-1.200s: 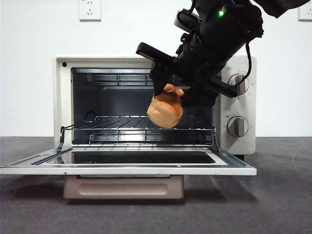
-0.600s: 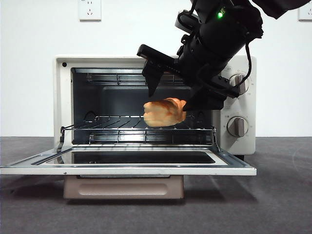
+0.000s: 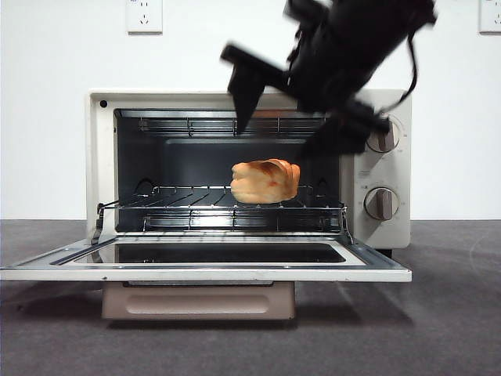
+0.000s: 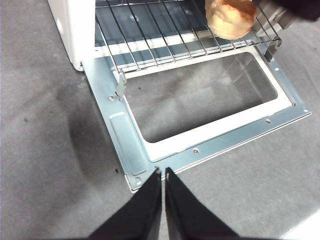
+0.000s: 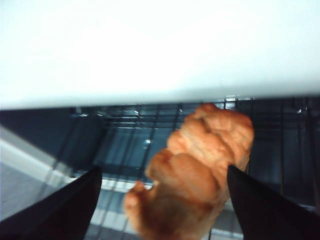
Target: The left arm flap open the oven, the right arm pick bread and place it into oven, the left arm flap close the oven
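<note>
1. Front view: the cream-white toaster oven point(image 3: 376, 227) fills the middle of the frame, its glass door point(image 3: 205, 263) flapped down flat toward the camera. The bread loaf point(image 3: 264, 181) rests on the wire rack point(image 3: 188, 205), right of centre in the cavity. The right gripper point(image 3: 293, 110), motion-blurred, hangs at upper right above the loaf, jaws spread wide and empty.
2. Left wrist view: the left gripper point(image 4: 163, 175) sits at bottom centre, jaws pressed together, over the grey table point(image 4: 45, 130) at the door's front edge; the loaf point(image 4: 230, 17) shows at top right.
3. Right wrist view: the loaf point(image 5: 197, 175) lies centre-low on the rack, between but clear of the parted jaws.
</note>
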### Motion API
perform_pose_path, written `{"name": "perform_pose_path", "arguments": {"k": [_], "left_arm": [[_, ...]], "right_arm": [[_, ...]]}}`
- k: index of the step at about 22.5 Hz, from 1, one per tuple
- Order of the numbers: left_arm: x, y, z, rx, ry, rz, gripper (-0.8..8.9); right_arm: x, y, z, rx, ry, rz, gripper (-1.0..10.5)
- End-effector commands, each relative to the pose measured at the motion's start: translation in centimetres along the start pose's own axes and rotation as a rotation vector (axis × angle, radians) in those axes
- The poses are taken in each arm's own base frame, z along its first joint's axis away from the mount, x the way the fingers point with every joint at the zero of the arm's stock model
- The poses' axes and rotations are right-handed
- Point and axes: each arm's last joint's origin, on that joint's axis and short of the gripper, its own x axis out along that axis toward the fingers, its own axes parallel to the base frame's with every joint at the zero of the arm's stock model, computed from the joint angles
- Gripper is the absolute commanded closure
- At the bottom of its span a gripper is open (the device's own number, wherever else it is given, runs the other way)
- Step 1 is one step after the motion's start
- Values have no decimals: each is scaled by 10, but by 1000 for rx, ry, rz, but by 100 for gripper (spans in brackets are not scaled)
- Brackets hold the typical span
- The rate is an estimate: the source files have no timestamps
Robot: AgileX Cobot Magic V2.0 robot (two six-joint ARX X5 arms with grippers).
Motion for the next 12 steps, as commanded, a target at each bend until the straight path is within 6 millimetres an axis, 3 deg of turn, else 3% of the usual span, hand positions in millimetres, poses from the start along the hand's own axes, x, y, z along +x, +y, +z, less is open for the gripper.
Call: {"name": "perform_pose_path", "arguments": {"k": [1, 7, 12], "left_arm": [[0, -1, 2, 17, -9, -8, 797], [1, -1, 4, 21, -29, -10, 798], [1, -1, 7, 18, -51, -13, 798]], "right_arm": [[-16, 10, 5, -25, 32, 28, 547], [-60, 13, 14, -168, 145, 140, 549], [-97, 5, 26, -270, 163, 184, 549]]}}
